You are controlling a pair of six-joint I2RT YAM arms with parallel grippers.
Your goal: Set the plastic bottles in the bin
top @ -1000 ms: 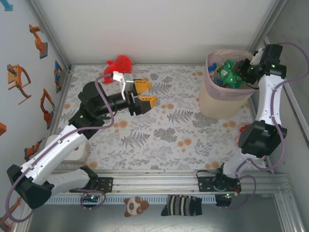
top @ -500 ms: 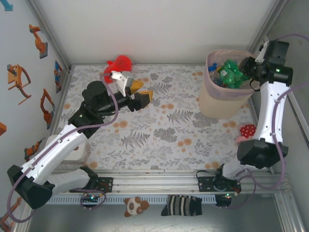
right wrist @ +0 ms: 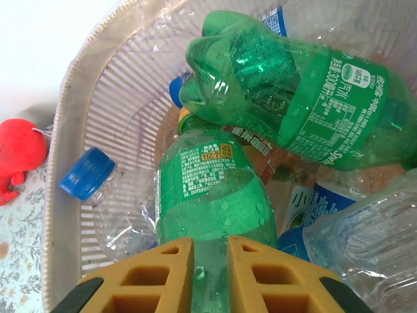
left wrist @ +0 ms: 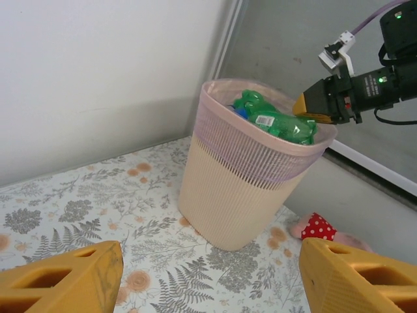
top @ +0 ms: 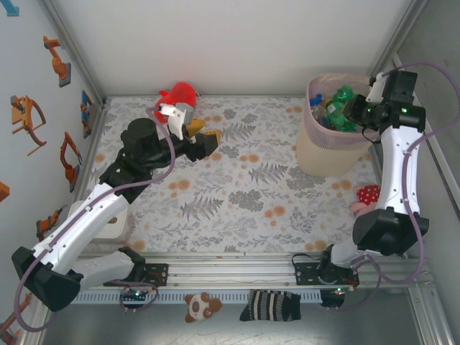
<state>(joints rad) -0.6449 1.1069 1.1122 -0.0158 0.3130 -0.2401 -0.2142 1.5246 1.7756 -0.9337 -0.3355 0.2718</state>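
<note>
The plastic bottles (right wrist: 306, 85) lay piled in the bin (right wrist: 124, 98), directly below and ahead of the right gripper (right wrist: 210, 246). One green bottle (right wrist: 208, 195) lay lengthwise just off its fingertips. A larger green one rested across the heap farther out and to the gripper's right. A clear bottle with a blue cap (right wrist: 88, 173) sat against the bin wall to its left. The right gripper's jaws were drawn together with only a thin slit between them and nothing in it. It hung over the bin's rim on the side nearest its own arm.

The left gripper (top: 205, 135) hovered above the floral table (top: 251, 194), well apart from the bin, jaws spread wide and empty. From its wrist view the bin (left wrist: 228, 195) stood upright straight ahead, green bottles heaped to its brim. A red plush toy (top: 180, 93) lay just behind that gripper, against the back wall. A red spotted toy (left wrist: 319, 228) lay on the table beside the bin's base.
</note>
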